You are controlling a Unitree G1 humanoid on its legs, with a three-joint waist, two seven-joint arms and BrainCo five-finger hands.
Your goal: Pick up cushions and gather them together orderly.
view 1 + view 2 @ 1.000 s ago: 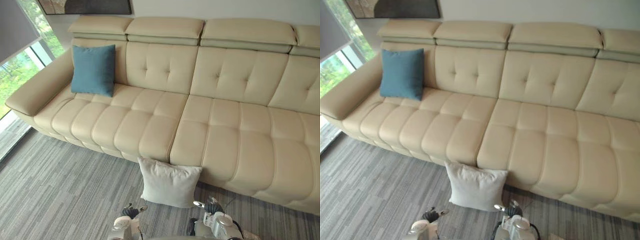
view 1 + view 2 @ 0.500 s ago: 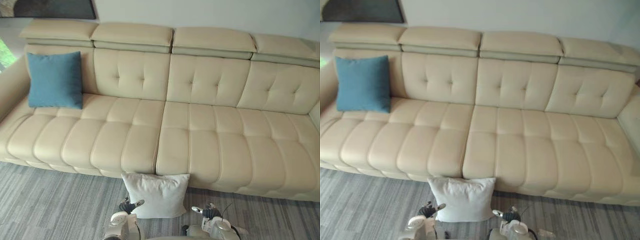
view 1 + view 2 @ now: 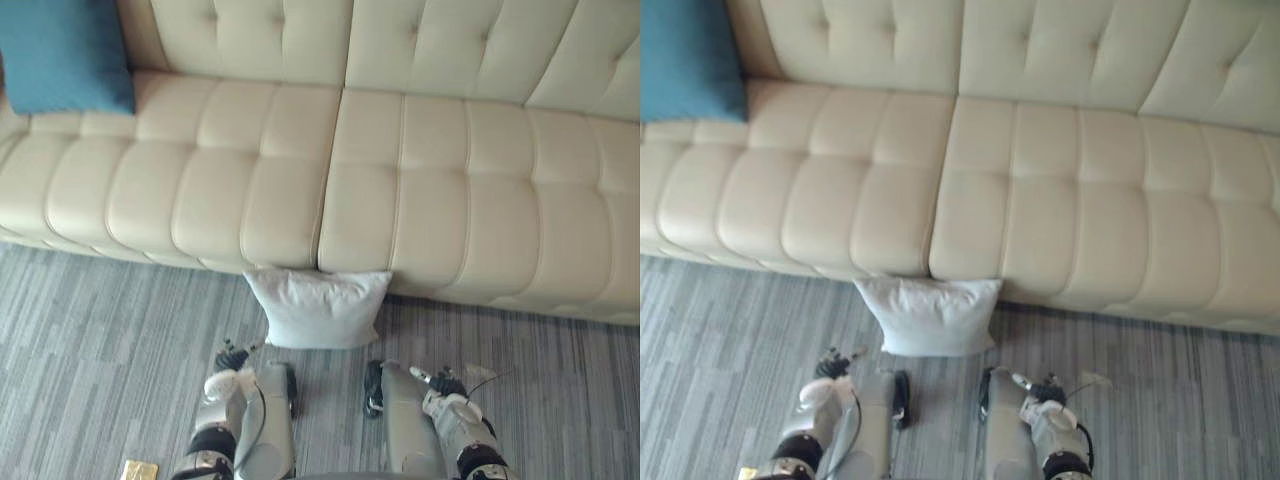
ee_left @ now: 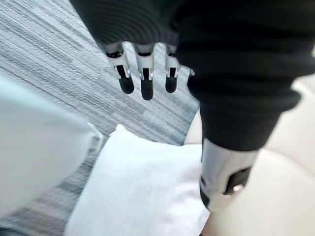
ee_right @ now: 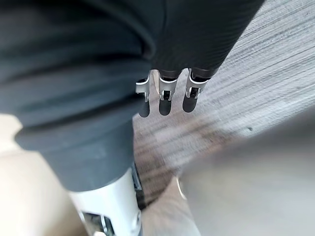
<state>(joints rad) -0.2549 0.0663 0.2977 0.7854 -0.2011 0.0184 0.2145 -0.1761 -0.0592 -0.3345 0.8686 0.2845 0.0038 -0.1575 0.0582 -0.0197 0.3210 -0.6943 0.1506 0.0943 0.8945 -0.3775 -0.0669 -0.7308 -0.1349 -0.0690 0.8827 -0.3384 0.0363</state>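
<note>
Looking down from the robot's head onto a long cream leather sofa (image 3: 470, 200) with tufted seats, which spans the far side of the scene above a grey striped carpet (image 3: 90, 340). A white square cushion (image 3: 318, 308) sits on the carpet near the middle, its far edge touching the sofa's front just below the seam between two seat sections. A teal blue cushion (image 3: 65, 55) stands on the sofa seat at the far left, leaning against the backrest, well apart from the white one. The left hand (image 3: 230, 358) hangs low over the carpet, near the white cushion's near left corner but not touching it. In its wrist view the fingers (image 4: 146, 88) are straight and spread loosely, the thumb (image 4: 224, 177) held apart, holding nothing, with the white cushion just past them. The right hand (image 3: 438, 381) hangs over the carpet to the near right of the white cushion, clear of it; its fingers (image 5: 165, 105) are also straight and relaxed, holding nothing. A small flat yellowish object (image 3: 138, 469) lies on the carpet at the near left
</note>
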